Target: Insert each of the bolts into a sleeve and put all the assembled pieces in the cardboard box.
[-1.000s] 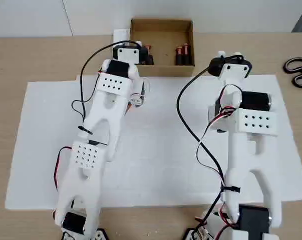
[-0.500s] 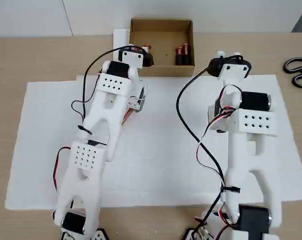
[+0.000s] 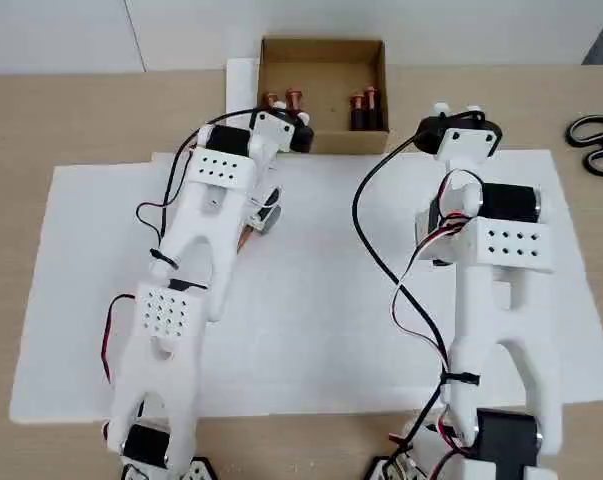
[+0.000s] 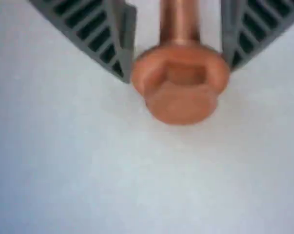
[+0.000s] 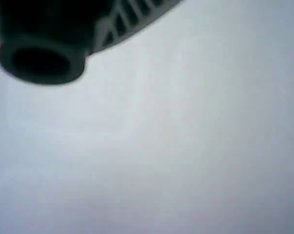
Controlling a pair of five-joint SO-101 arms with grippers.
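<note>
Bolt (image 4: 181, 87) is held between the closed fingers (image 4: 103, 34) of left gripper (image 4: 178, 68), head between the tips. Sleeve (image 5: 39, 61) is clamped in right gripper (image 3: 457, 110). The bolt could be tilted or dropped if pinched off-centre, and jammed if misaligned at the sleeve mouth.

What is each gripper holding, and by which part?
Left gripper: copper bolt, by its head, shank free. Right gripper: black sleeve, by its side, open end free.
</note>
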